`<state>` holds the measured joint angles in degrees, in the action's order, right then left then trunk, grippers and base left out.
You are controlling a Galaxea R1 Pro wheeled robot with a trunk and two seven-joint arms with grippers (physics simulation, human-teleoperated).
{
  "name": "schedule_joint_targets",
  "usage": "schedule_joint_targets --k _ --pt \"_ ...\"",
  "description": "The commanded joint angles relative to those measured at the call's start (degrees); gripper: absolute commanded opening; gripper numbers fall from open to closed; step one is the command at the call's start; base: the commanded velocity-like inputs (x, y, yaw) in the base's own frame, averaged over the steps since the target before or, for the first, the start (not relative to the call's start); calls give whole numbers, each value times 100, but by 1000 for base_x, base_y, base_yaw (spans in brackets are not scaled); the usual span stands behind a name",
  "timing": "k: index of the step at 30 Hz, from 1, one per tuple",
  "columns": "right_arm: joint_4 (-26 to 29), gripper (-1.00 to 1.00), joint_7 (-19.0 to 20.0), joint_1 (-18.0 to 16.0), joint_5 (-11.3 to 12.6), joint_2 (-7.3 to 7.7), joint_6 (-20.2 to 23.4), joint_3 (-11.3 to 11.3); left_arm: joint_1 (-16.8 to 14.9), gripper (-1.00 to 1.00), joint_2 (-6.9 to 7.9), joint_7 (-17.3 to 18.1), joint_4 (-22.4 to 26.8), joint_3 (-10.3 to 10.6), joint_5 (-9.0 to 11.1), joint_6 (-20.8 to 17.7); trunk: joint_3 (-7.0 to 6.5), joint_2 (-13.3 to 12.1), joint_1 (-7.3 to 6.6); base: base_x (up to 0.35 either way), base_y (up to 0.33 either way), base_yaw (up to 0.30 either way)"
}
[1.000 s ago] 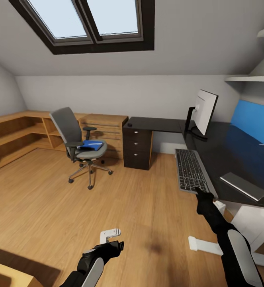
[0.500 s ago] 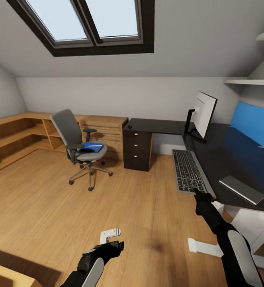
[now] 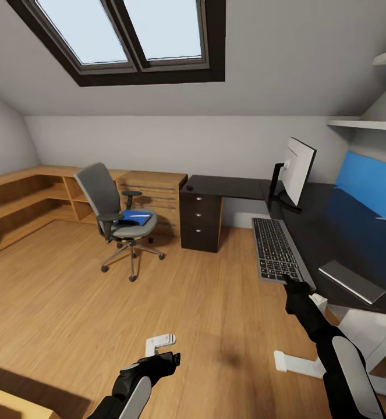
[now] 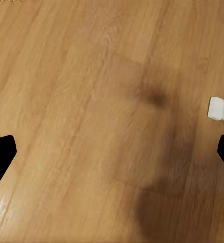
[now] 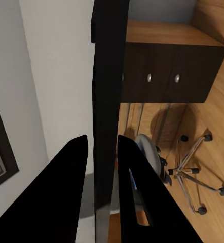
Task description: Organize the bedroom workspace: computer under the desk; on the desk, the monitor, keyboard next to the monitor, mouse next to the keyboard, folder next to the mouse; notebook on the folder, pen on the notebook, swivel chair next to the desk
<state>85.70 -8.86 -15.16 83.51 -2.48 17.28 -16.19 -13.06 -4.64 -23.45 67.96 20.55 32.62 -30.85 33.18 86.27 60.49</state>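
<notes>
The right gripper (image 3: 290,281) pinches the near end of the keyboard (image 3: 276,249), which hangs in the air beside the left edge of the desk (image 3: 332,224), so seating the keyboard is the step in hand. It next wants carrying over the desk and setting down on the top, toward the monitor (image 3: 298,167); a flat grey slab (image 3: 351,281) lies nearby. The left gripper (image 3: 168,358) hangs empty over the floor (image 3: 59,302), fingers wide apart; the folder (image 3: 135,217) waits on the chair (image 3: 114,210).

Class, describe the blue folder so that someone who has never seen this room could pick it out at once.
Start from the grey swivel chair standing on the wood floor in front of the low wooden cabinets. The folder lies flat on its seat, between the black armrests. It is the bright blue thing on the chair, far smaller than the upright blue panel behind the desk.
</notes>
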Motion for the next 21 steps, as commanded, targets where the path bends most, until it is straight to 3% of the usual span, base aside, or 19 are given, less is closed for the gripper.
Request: schedule_joint_targets --k 1,9,21 --pt "8 -100 -31 -5 54 -6 31 -16 -4 100 4 -56 7 8 60 -9 -20 -38 -23 0 0 0" --pt "1 -100 -28 -5 52 -4 29 -16 -4 100 8 -55 7 7 60 -9 -227 -359 -198 75 0 0" --pt "-1 -100 -36 -5 50 10 54 -16 -4 100 4 -55 -1 33 60 -10 -457 -840 -462 297 0 0"
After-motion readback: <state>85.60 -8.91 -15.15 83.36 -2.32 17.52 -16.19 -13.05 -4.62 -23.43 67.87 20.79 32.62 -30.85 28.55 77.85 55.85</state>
